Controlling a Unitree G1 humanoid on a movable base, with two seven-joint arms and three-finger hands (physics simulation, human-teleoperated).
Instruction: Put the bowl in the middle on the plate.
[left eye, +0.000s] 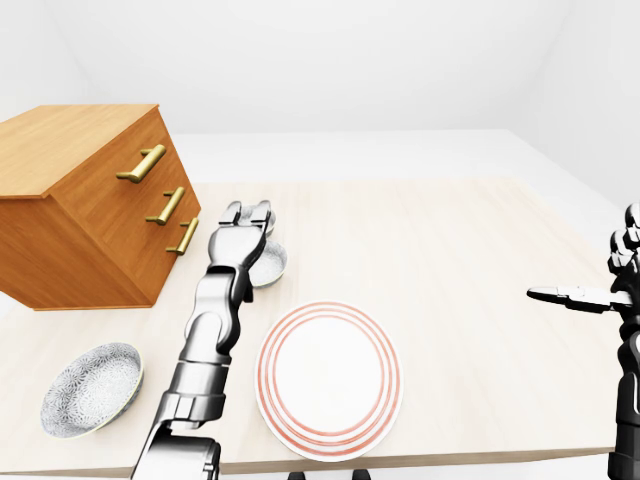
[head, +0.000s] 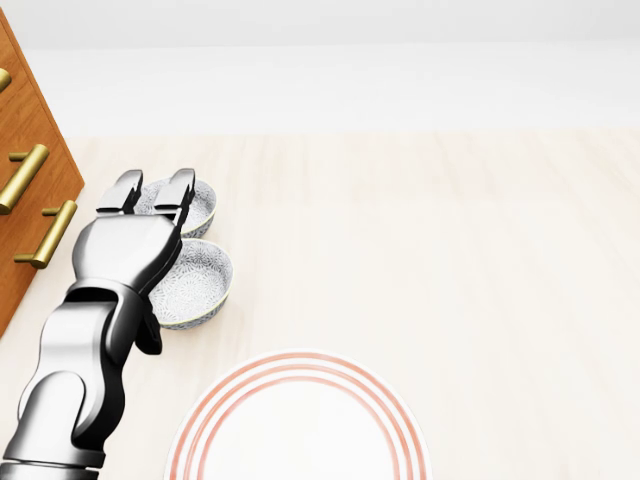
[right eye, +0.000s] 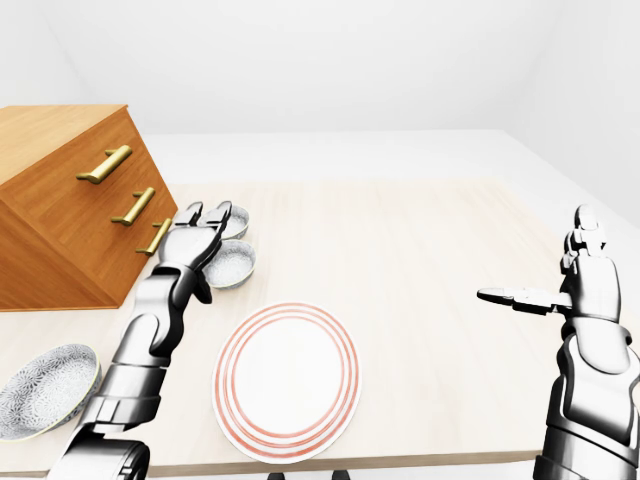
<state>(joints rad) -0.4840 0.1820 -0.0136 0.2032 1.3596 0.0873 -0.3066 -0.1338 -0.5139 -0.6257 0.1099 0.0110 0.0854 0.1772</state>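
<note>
No text, label, brand, number or sign can be read anywhere in these views. The only markings are decoration. The round white plate (left eye: 330, 375) carries concentric red rings near its rim. The middle grey-speckled ceramic bowl (head: 195, 280) has a fine ornamental pattern with no letters in it. The same pattern is on the far grey-speckled bowl (head: 203, 206) and the near grey-speckled bowl (left eye: 90, 388). The orange-brown wooden drawer chest (left eye: 80, 190) shows bare wood grain and brass handles.
</note>
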